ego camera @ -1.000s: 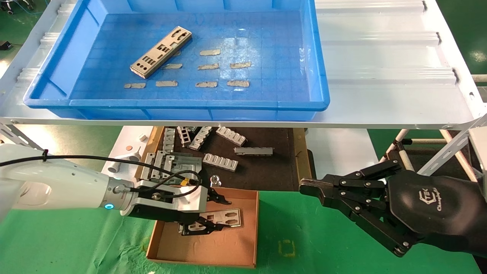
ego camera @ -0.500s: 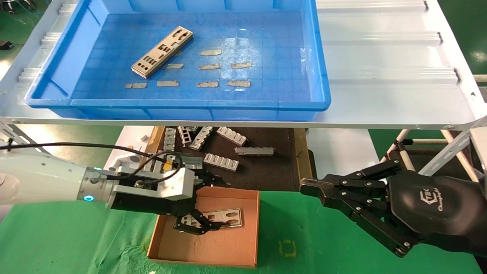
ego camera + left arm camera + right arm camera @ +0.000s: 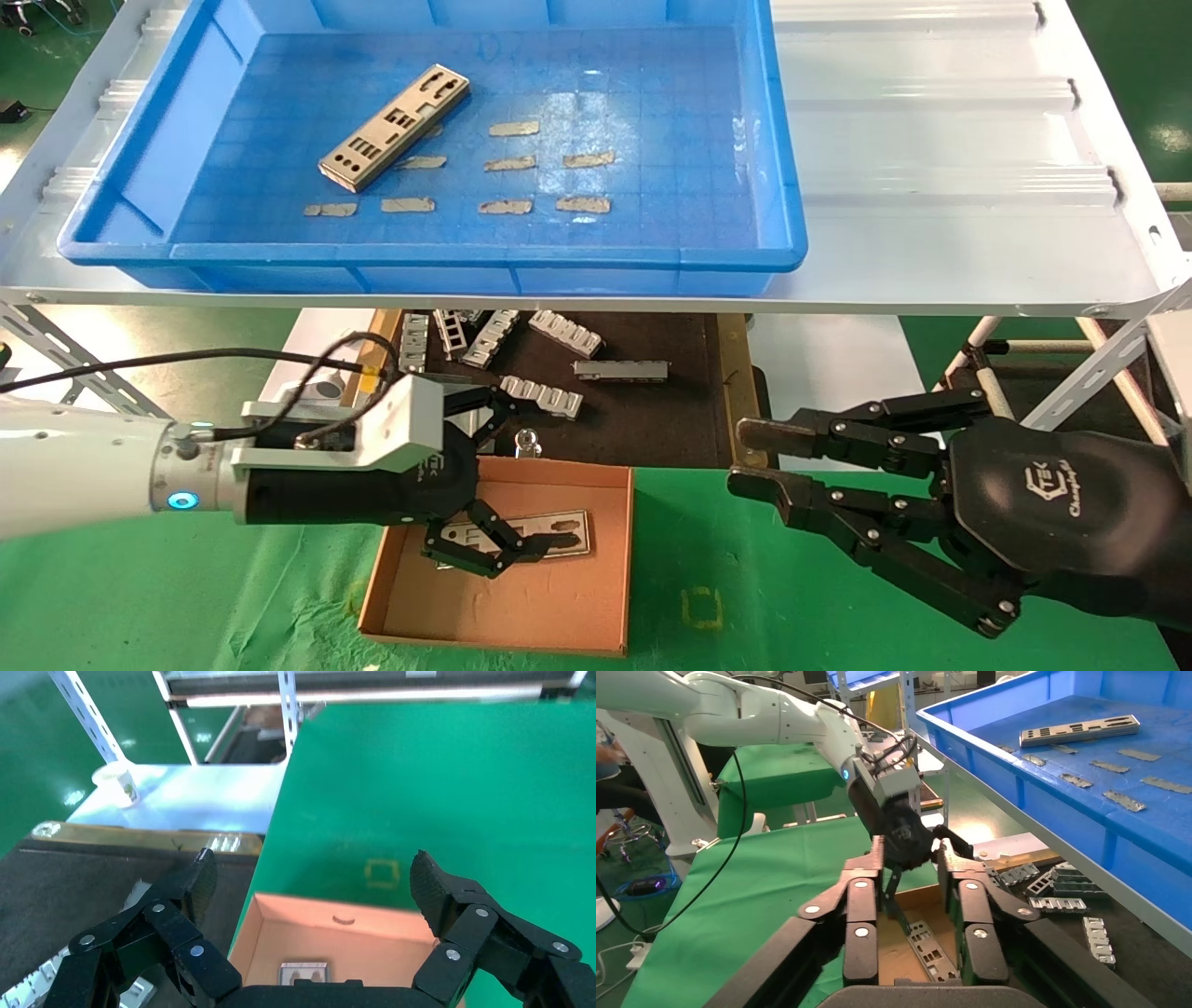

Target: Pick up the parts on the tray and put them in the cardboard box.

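Roughly halfway, judged from the layout. One plate (image 3: 521, 537) lay flat on the floor of the cardboard box (image 3: 605, 568), directly beneath the left tool (image 3: 503, 475). One plate (image 3: 394, 127) remained in the blue tray (image 3: 782, 186), up on the bench (image 3: 931, 140), well beyond and above the left tool. No further plates seen in the tray; only small ragged grey patches (image 3: 507, 206) on its floor.

Left tool: fingers (image 3: 199, 879) spread wide, holding nothing, hovering over the box just above the delivered plate. Taken as released. Left wrist view showed one end of that plate (image 3: 303, 973) between the spread fingers, not touched by either.

Right tool (image 3: 754, 461): idle off to the right of the box, above the green cloth (image 3: 745, 596), fingers slightly parted, nothing between them.

Boxed plate: long axis along the left tool's reach, near end tucked under the tool, far end pointing toward the right tool. Punched face up.

Tray plate: long axis on a diagonal, one end toward the left tool's side, other end angled away toward the tray's far wall. Lying flat, cutouts showing.

Left to do, as a judgement: fetch the tray plate and lay it in the box. Ribbed brackets (image 3: 540, 395) on the dark mat (image 3: 652, 419) beyond the left tool not counted.
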